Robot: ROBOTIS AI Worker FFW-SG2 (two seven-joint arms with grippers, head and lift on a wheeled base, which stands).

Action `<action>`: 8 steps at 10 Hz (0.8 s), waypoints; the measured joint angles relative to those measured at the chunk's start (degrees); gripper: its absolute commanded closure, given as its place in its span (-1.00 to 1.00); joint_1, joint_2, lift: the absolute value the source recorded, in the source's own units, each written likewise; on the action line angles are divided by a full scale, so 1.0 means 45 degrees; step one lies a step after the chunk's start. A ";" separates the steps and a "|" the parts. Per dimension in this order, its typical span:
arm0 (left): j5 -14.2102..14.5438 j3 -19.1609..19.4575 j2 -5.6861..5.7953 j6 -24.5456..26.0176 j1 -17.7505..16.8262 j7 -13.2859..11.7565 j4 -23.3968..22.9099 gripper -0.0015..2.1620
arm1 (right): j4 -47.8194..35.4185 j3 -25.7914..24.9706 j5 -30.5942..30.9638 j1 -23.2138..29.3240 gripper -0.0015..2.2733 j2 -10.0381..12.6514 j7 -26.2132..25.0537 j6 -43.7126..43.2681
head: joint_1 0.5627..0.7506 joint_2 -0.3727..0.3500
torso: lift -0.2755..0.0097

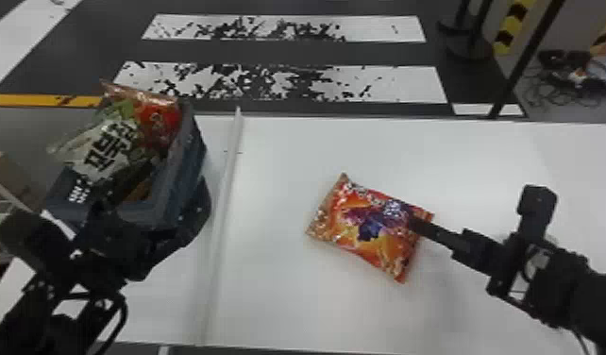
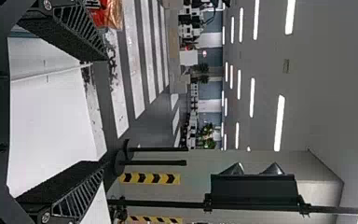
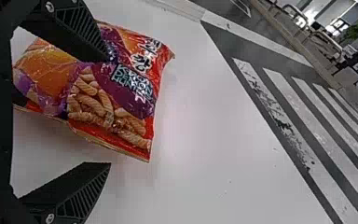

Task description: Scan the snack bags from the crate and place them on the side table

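A: Position of the loose snack bag (image 1: 368, 226)?

B: Flat on the bench (image 1: 278, 302), front up, to the right of the pale divider (image 1: 227, 179), about midway from near edge to far edge. Set aslant, one crimped end toward the bench's right edge.

A: And the right hand (image 3: 108, 111)?

B: Spread wide, gripping nothing. One finger (image 3: 77, 35) over the bag's right end, the other (image 3: 74, 191) off to the side, over bare bench. Contact with the film: cannot tell.

A: Left hand (image 2: 105, 112)?

B: Near the crate (image 1: 193, 156), at the bench's left end, toward the far corner. Wide apart too, and empty. More bags in the crate: a white-and-green one (image 1: 111, 146), a red one (image 1: 158, 118), both jutting above the rim.

A: Expected handling?

B: Light, probably. Soft and puffed, glossy enough to slip. Crunchy pieces inside, by the printed front, so easily crushed.

A: Best hold?

B: Across the width, just inside a crimped end. Bring both fingers to opposite long edges, then close gently. Avoid pressing down on the puffed middle, or pinching a corner: likely to swing or slide out. For scanning, perhaps tip the back into sight. Whether scanned already: cannot tell.
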 measured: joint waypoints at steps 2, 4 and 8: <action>0.0018 0.0017 0.0000 0.0054 0.0001 -0.0021 0.0020 -0.92 | 0.0615 0.0193 0.0170 -0.0366 -0.93 -0.0038 0.0019 0.0038 | 0.41 0.14 | 0.27; 0.0019 0.0020 0.0000 0.0074 -0.0009 -0.0041 0.0056 -0.92 | 0.1167 0.0422 0.0464 -0.0596 -0.93 -0.0064 0.0034 0.0020 | 0.41 0.16 | 0.27; 0.0019 0.0040 0.0000 0.0114 -0.0039 -0.0059 0.0173 -0.92 | 0.1593 0.0549 0.0496 -0.0754 0.47 -0.0055 0.0673 -0.0019 | 0.41 0.21 | 0.27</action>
